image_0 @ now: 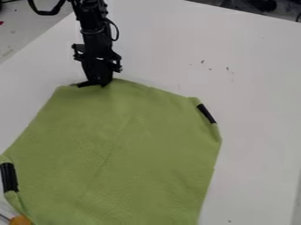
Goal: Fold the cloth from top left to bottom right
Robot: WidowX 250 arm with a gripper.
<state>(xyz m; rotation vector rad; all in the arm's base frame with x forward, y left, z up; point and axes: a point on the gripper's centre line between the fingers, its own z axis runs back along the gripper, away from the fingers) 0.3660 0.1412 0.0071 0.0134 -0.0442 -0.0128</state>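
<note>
The gripper hangs down from the top left of the camera view, its tip at the upper left edge of the green cloth. I cannot tell whether it holds the cloth. The cloth lies spread over the left and lower part of the white table, with its upper edge running down to the right from the gripper. Small bends show in the cloth at its upper right corner and at its far left edge.
One black strip lies at the cloth's upper right corner, another black strip at its left edge. An orange object sits at the bottom left. The white table extends to the right.
</note>
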